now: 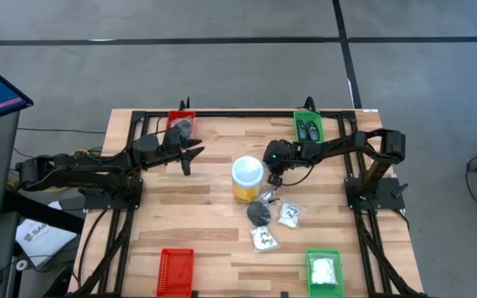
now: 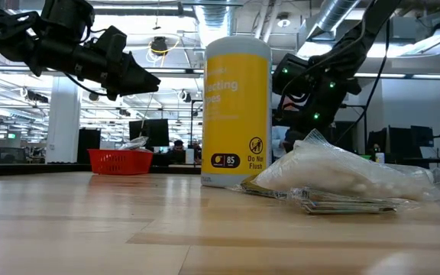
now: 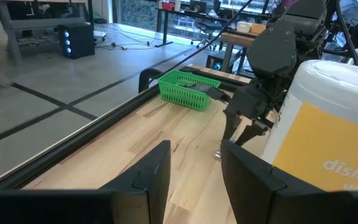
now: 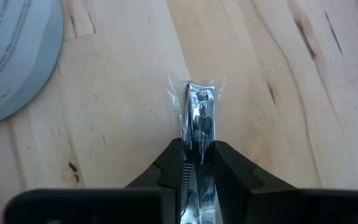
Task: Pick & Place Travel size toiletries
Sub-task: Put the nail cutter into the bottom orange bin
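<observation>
Pinching a thin silvery clipper in clear wrap, the right end effector has its fingers narrowed onto the item's near end, still down at the worktop beside the yellow jar, likely for carrying to a tray. Remaining toiletry packets lie on the worktop below the jar. Farther off, the left end effector hovers with fingers parted partway near the red tray, waiting.

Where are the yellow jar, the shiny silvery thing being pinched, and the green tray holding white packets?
yellow jar (image 1: 247, 189), high view, yellow side.
silvery thing (image 4: 199, 118), right wrist view, metal middle.
green tray (image 1: 310, 258), high view, rim.
</observation>
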